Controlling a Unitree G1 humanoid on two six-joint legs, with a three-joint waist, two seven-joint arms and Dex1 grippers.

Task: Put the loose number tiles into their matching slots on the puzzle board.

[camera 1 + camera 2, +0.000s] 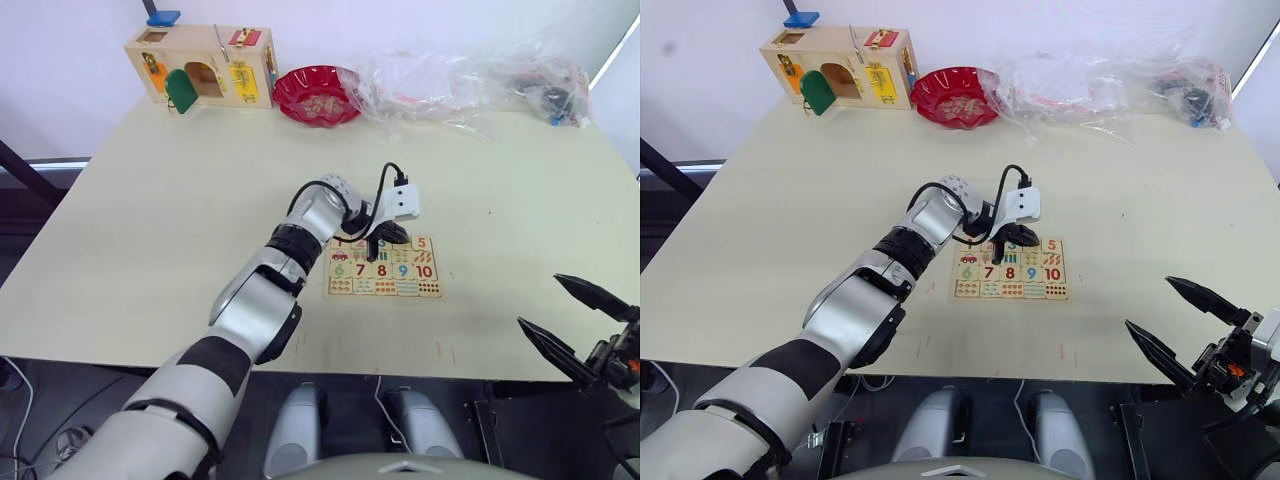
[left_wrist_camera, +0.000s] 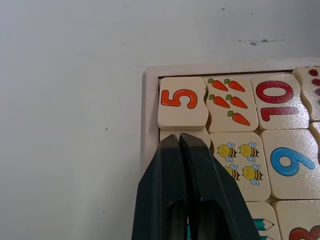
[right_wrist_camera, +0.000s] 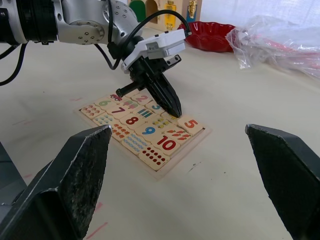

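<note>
An orange 5 (image 2: 179, 98) is printed on the corner tile of the puzzle board (image 3: 145, 132), the tile sitting in the top row beside a tile of five carrots. In the left wrist view a red 10 (image 2: 274, 99) and a blue 9 (image 2: 291, 161) are printed on neighbouring tiles, with part of a red 8 at the picture's edge. The right wrist view reads a green 6 (image 3: 103, 103), a red 7 (image 3: 118, 110), a red 8 (image 3: 132, 120), a blue 9 (image 3: 148, 131) and a red 10 (image 3: 166, 144) along one row, and a 2 (image 3: 142, 99) in the top row.
</note>
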